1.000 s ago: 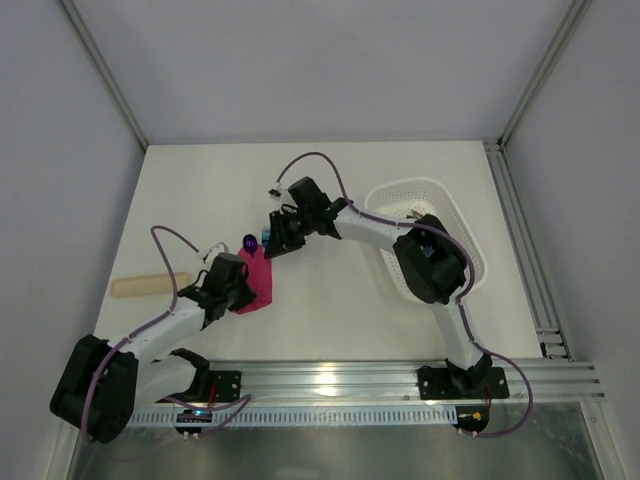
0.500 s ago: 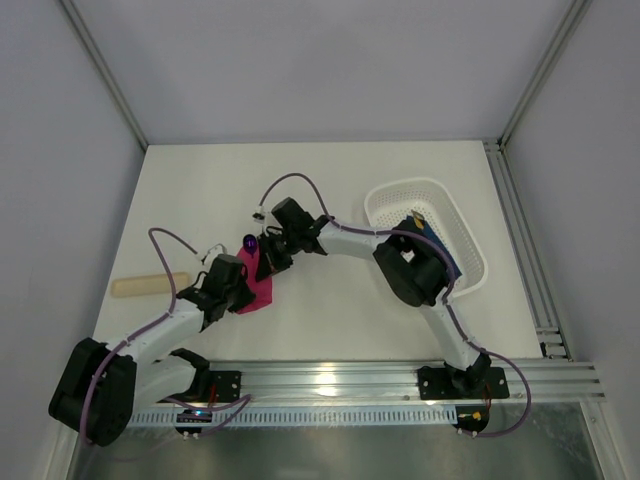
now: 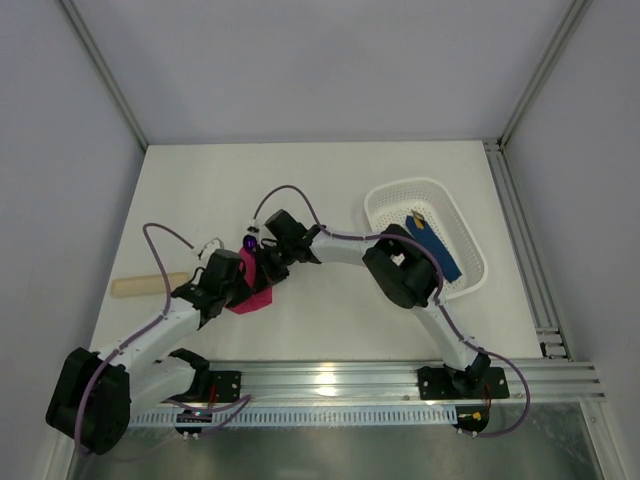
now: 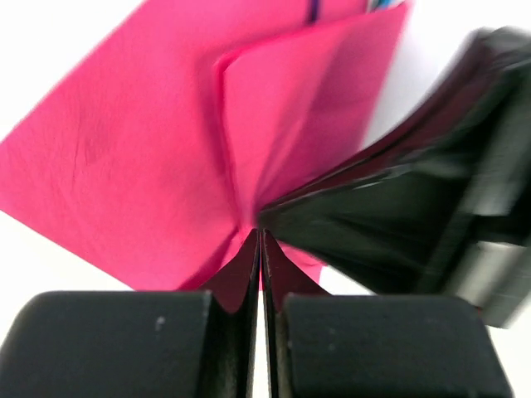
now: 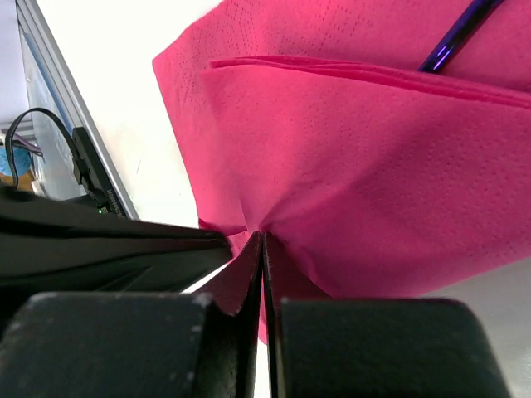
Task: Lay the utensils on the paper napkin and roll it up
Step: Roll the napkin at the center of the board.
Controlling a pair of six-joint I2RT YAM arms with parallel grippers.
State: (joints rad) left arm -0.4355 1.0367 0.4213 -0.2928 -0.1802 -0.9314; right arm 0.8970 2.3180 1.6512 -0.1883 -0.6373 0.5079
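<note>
The magenta paper napkin (image 3: 258, 296) lies left of centre, folded over on itself. A dark purple utensil head (image 3: 249, 241) sticks out at its far end. A thin purple handle (image 5: 455, 40) runs under the fold, and also shows in the left wrist view (image 4: 313, 9). My left gripper (image 3: 242, 288) is shut on the napkin's (image 4: 124, 157) near edge. My right gripper (image 3: 263, 267) is shut on the folded layer of the napkin (image 5: 373, 166), right beside the left one. The other utensils are hidden inside the fold.
A white mesh basket (image 3: 385, 200) at the right holds a blue flat strip (image 3: 432, 246). A pale beige flat stick (image 3: 146, 285) lies at the left. The right arm stretches across the middle of the table.
My right gripper has moved left and nearer, bringing the napkin's edge over towards the left gripper. The right arm's elbow swung left, uncovering the basket and blue strip.
</note>
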